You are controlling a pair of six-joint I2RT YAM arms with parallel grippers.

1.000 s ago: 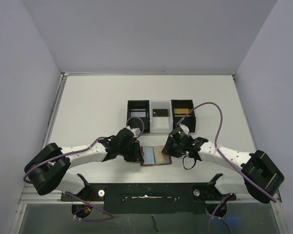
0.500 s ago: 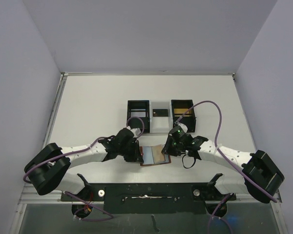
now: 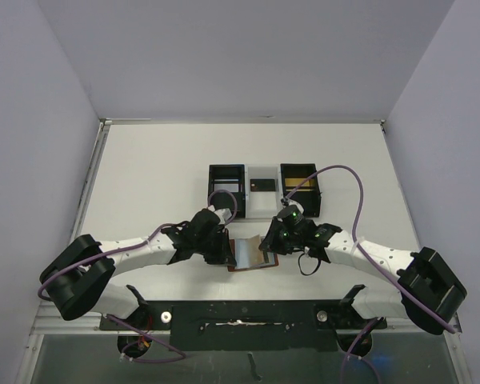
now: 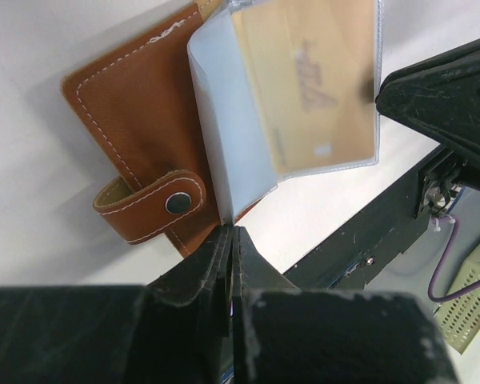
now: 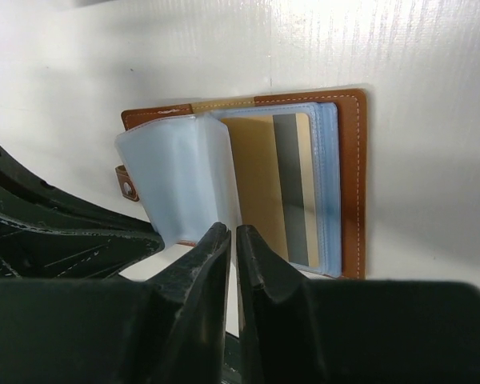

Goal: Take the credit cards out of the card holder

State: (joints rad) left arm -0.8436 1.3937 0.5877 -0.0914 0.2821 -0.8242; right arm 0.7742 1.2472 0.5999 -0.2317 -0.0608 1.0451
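Found left gripper (image 4: 230,240) shut against reddish-brown leather card holder (image 4: 136,112); right gripper (image 5: 232,240) nipping translucent sleeve (image 5: 172,176), flat gold-tan credit card (image 5: 256,184) just beyond, lengthwise away.

Bright, even overhead light; soft shadow beside card holder (image 4: 136,112); wrist views blurred in near foreground.

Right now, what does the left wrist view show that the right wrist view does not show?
Only the left wrist view shows a gold card with printing, the black frame at the table edge and a purple cable. Only the right wrist view shows a gold card with a dark stripe and the stacked blue-grey pockets. Both show the open card holder, a raised clear sleeve, the left gripper and the right gripper.
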